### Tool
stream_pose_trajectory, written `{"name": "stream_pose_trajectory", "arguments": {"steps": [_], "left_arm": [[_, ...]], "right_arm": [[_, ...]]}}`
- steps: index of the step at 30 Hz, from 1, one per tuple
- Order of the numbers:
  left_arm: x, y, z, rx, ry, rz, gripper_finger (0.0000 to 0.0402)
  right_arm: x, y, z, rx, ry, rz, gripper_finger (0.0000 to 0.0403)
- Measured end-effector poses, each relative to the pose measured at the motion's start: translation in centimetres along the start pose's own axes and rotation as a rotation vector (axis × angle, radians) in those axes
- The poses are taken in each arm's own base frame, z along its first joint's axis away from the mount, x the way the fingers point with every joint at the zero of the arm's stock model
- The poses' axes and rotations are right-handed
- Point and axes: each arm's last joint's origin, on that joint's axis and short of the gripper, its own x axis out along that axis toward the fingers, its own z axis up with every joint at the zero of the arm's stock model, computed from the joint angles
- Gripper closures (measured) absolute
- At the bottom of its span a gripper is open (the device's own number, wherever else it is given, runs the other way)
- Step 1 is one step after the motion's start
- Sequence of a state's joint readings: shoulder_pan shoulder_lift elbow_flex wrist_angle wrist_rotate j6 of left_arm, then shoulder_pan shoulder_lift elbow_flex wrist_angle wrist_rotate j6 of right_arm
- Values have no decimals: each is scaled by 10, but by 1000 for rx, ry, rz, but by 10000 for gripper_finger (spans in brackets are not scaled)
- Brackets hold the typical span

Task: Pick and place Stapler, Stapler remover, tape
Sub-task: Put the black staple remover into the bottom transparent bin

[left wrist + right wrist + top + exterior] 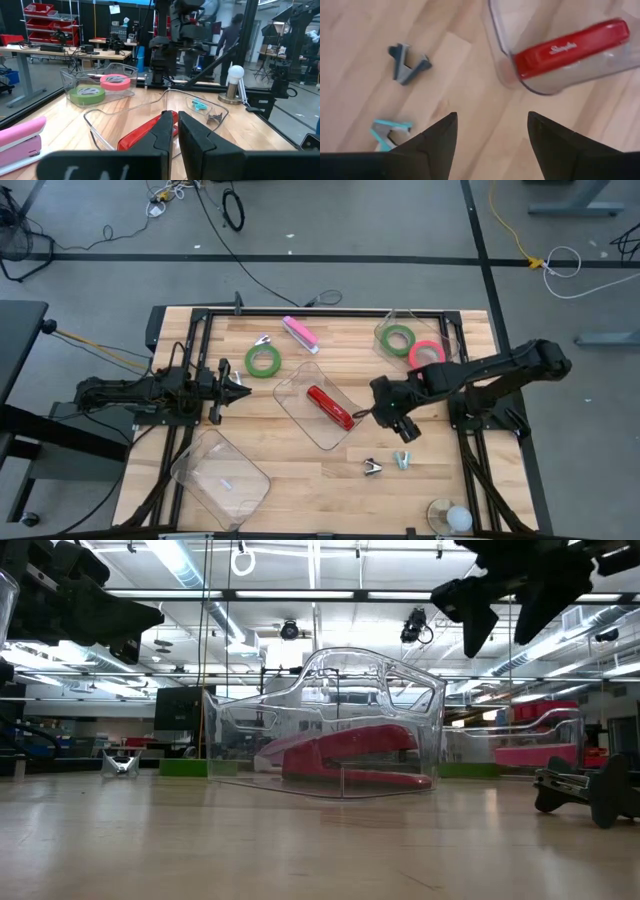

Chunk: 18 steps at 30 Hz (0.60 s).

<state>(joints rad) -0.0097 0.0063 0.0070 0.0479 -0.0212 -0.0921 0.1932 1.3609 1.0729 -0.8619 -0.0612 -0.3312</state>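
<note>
the right claw [399,423] hangs above the wooden surface [300,470], its two dark fingers spread wide with nothing between them, just to the right of the clear plastic tray [290,385] in the middle. the red stapler [330,407] already lies inside that tray, so the step in hand is probably one of the two small staple removers lying on bare wood near the claw: a dark grey one [409,62] and a teal one [390,131], close together but apart.

to do it well, settle on one remover, bring the fingers square over it and turn the wrist so they close across its narrow body, not along its length. they are small and low, so the descent should go nearly to the wood before closing. watch the neighbour, which a wide finger could nudge away.

the left claw [232,383] waits at the left side, fingers pressed together. one green tape ring [263,360] lies close to the upper left of the middle tray; a second green ring [398,338] and a pink one [426,353] sit in another clear tray [385,320] at the far right. a pink stapler [299,333] lies at the far edge.
</note>
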Motion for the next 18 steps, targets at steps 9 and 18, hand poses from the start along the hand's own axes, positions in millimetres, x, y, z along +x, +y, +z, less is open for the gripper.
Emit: {"name": "stream_pose_trajectory", "arguments": {"steps": [9,18], "left_arm": [[0,0,0,0,0,0,371],[0,0,0,0,0,0,372]], "right_arm": [[3,25,8,91,-4,42,162],[15,49,16,148,18,83,162]]}}
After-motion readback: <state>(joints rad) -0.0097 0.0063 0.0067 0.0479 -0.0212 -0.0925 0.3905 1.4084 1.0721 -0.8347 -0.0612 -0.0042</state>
